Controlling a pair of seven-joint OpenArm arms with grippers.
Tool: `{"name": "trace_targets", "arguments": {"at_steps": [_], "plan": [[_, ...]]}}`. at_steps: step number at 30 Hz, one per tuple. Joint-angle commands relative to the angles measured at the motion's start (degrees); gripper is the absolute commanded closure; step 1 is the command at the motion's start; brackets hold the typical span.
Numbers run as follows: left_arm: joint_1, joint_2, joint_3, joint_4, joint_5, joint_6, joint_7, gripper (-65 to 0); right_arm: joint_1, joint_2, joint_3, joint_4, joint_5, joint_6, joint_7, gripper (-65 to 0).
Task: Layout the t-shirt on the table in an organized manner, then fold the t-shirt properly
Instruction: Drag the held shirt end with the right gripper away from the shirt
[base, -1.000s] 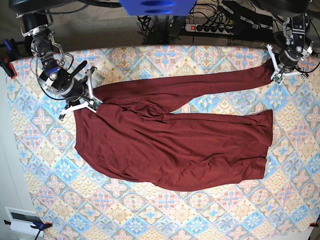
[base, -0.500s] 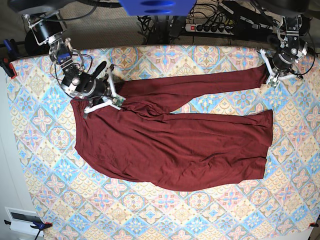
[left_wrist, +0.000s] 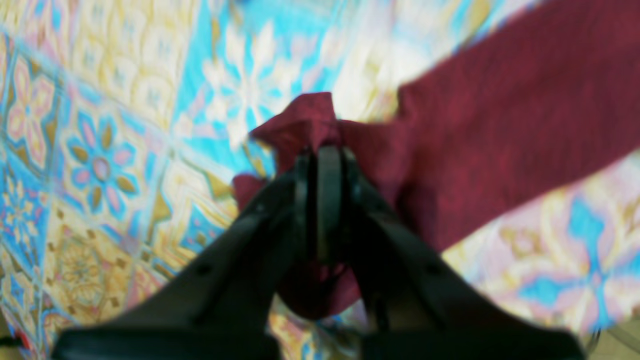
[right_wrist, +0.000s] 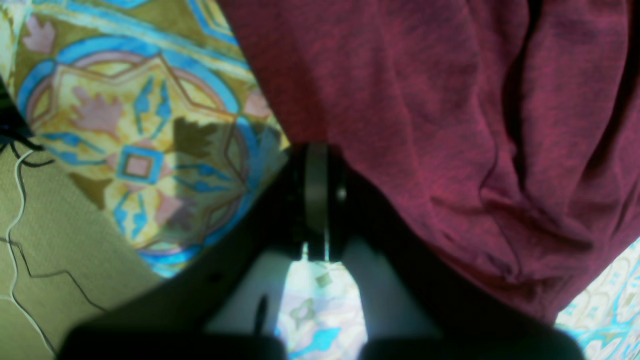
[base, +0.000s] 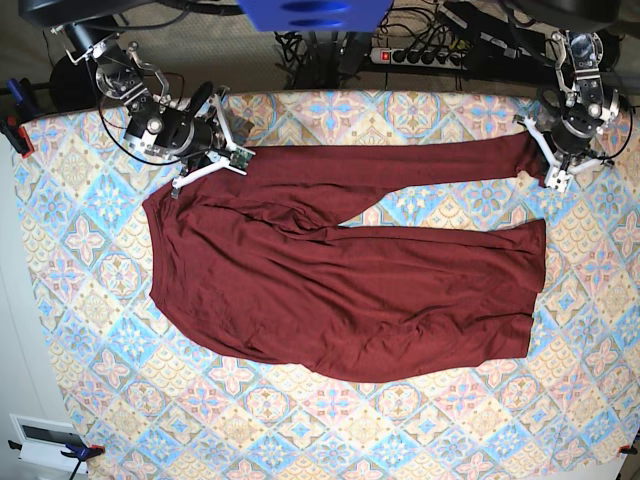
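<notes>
The dark maroon t-shirt (base: 350, 290) lies spread across the patterned table (base: 300, 430), one long sleeve stretched along the far side. My left gripper (base: 540, 158) is at the far right, shut on that sleeve's cuff. In the left wrist view the cuff of the t-shirt (left_wrist: 500, 125) bunches around the shut left gripper (left_wrist: 320, 150). My right gripper (base: 232, 160) is at the far left, shut on the shirt's upper left corner. In the right wrist view the t-shirt (right_wrist: 450, 100) runs into the closed right gripper (right_wrist: 317, 150) above the table (right_wrist: 140, 150).
A power strip (base: 430, 55) and cables lie behind the table's far edge. A clamp (base: 15, 130) holds the cloth at the left edge. A white box (base: 45, 440) sits off the near left corner. Floor (right_wrist: 50, 250) shows beyond the table edge.
My right gripper moved toward the far edge and rightward, pulling the shirt's upper left corner with it. My left gripper shifted slightly with the cuff still in it.
</notes>
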Motion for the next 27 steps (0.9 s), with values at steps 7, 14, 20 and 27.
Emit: {"name": "trace_targets", "arguments": {"at_steps": [7, 14, 20, 27], "plan": [[0.17, -1.20, -1.04, 0.76, -6.44, 0.34, 2.41, -17.9, 0.18, 0.74, -0.04, 3.94, 0.43, -0.15, -5.37, 0.0], [1.75, -0.93, -11.33, 1.11, -21.21, 0.26, 6.89, -23.9, 0.18, 1.79, 0.31, 5.61, 0.43, -0.15, -7.22, 0.0], [2.36, -1.11, -13.35, 0.85, -29.39, 0.26, 6.89, -24.0, 0.53, 1.79, 1.63, 5.61, 0.43, -0.15, -6.07, 0.0], [-5.02, -1.29, -13.26, -7.15, -29.21, 0.34, 6.89, -24.0, 0.44, 1.62, 2.86, 5.61, 0.43, -0.15, -6.43, 0.0]]}}
